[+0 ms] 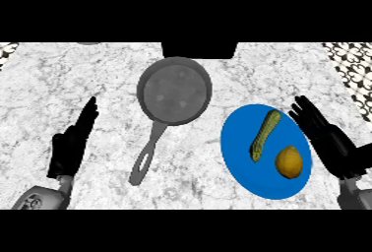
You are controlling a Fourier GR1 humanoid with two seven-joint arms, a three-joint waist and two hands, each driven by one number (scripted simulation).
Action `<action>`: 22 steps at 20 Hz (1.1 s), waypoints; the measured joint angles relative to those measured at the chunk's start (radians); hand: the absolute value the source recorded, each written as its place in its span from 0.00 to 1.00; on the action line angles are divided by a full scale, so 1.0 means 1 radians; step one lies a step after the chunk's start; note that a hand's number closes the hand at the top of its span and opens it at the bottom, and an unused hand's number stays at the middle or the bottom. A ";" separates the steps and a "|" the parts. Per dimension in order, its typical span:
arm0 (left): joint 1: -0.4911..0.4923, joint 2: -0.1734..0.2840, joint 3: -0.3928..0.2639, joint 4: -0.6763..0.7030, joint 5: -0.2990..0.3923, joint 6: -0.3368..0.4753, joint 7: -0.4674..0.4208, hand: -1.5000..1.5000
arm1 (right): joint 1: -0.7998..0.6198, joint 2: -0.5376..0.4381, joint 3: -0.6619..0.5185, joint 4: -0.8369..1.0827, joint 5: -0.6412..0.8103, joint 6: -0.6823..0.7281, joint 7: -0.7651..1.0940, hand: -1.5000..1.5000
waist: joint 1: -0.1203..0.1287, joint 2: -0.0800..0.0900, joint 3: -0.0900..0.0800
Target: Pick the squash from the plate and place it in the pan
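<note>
Long, slim squash (265,135), mottled green and yellow, slightly curved, lying on a round blue plate (243,162) beside a smooth yellow lemon (289,161). To the left, well apart, a dull grey pan (174,91) with slotted handle on the marbled white desk (94,74). Right hand (323,133) at the plate's edge, fingers straight; left hand (73,142) likewise open, resting.

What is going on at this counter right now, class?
Nothing is being held yet. The squash, long and green, lies on the blue plate beside a lemon. The grey pan sits to the plate's left with nothing in it, handle pointing toward the robot. The right hand is open just right of the plate, fingers straight. The left hand rests open at the left side.
</note>
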 measured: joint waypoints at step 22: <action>0.119 0.086 0.005 -0.048 -0.037 -0.025 0.008 0.50 | 0.285 0.019 -0.046 -0.041 0.395 -1.029 0.480 0.00 | 0.023 0.003 0.030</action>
